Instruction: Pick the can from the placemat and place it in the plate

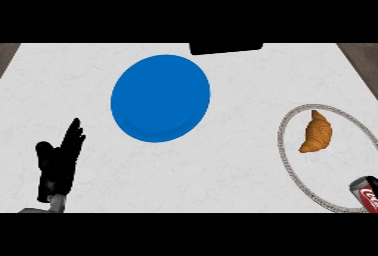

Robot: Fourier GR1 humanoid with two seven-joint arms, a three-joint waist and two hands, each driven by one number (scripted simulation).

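My left hand (pixel 59 162) shows at about eight o'clock on the white marbled counter (pixel 244 165), its black fingers (pixel 72 137) straight and pointing up toward twelve, thumb out to the side, with nothing in it. It rests there, apart from everything else on the counter. My right hand shows nowhere in the head view, so I cannot say how its fingers stand.

The red soda can with a silver top (pixel 365 192) sits at roughly four o'clock, right at the view's right edge and partly cut off by it. It stands on the lower part of the round pale placemat with a grey braided border (pixel 283 135), at or just over the mat's rim. I cannot tell whether it stands fully upright or leans.

On the same mat, toward three o'clock and apart from the can, lies a golden-brown croissant (pixel 316 132), its long axis running up and down.

The round blue plate (pixel 160 98) lies just left of centre toward eleven o'clock, well apart from the placemat, with nothing on it. A flat black object (pixel 225 48) sits at twelve o'clock at the counter's far edge, near the plate's upper right.
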